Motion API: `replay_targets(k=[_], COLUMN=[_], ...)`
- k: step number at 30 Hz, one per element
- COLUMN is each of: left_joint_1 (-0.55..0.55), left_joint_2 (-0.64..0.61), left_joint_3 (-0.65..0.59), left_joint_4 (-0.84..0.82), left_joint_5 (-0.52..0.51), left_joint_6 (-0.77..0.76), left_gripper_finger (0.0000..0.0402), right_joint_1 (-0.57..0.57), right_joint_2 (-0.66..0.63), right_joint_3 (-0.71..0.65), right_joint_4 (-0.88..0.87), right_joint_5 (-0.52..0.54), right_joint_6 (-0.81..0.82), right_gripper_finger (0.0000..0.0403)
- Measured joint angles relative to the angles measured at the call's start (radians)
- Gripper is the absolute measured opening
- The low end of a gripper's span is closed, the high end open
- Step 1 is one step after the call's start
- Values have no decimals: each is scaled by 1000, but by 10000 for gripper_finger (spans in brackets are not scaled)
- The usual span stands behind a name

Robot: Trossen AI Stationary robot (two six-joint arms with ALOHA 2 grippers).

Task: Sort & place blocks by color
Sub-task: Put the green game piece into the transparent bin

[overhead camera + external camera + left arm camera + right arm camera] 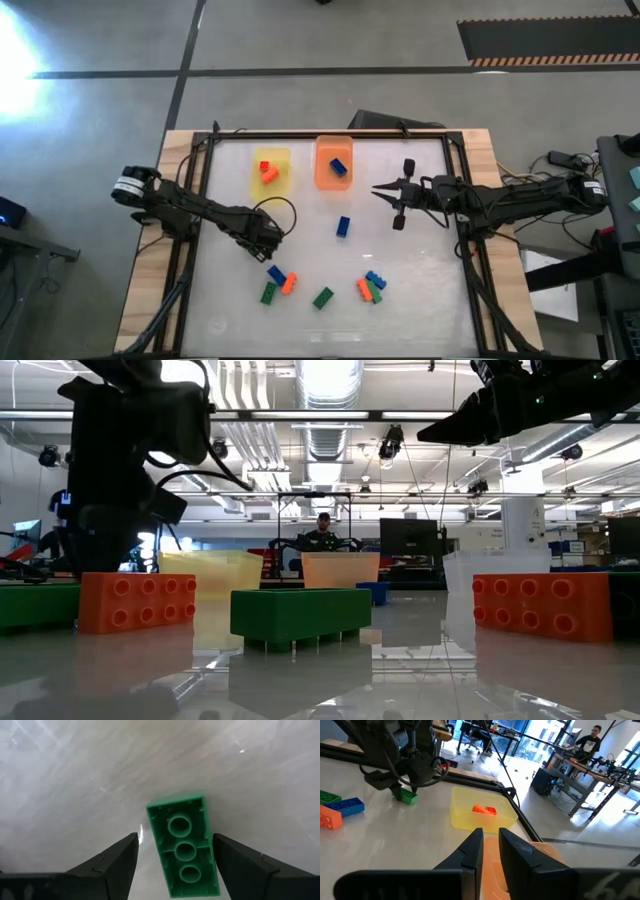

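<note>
- Tabletop (420, 300): glossy white sheet, wooden edges, dark frame.
- Blocks: small rectangular studded plastic bricks. Loose ones counted from above: three blue, two orange, three green.
- Green block (184, 852): underside up, three round sockets in a row; lies on the tabletop between the left gripper (175, 865) fingers, long axis along them; jaws wide apart, not touching it.
- Yellow tray (271, 170): translucent, rectangular; holds two orange blocks (268, 171).
- Orange tray (334, 162): translucent; holds one blue block (339, 167).
- Lone blue block (343, 227): mid-tabletop, long axis roughly front-to-back.
- Right gripper (377, 189): beside the orange tray, jaws nearly closed, empty.
</note>
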State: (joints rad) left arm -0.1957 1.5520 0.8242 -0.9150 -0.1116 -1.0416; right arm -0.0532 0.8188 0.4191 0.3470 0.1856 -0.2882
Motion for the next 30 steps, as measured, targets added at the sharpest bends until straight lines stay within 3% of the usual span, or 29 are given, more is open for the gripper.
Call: replay_targets(k=[5, 13, 20, 24, 30], left_joint_1=[0, 0, -4, -9, -10], left_joint_2=[-2, -3, -44, -106, -192], left_joint_3=[-16, -17, 17, 35, 31], left_joint_4=[23, 14, 21, 128, 594], left_joint_5=[0, -10, -144, -261, -343], left_joint_6=[-1, 0, 49, 197, 615], left_gripper_finger=[211, 137, 129, 135, 136], right_joint_1=[0, 0, 0, 1, 17], right_joint_2=[0, 0, 0, 4, 86], right_joint_3=[0, 0, -1, -5, -17], right_joint_4=[0, 0, 1, 14, 195], right_joint_5=[0, 0, -33, -150, -271], right_joint_6=[0, 0, 45, 99, 159], right_gripper_finger=[52, 52, 52, 52, 52])
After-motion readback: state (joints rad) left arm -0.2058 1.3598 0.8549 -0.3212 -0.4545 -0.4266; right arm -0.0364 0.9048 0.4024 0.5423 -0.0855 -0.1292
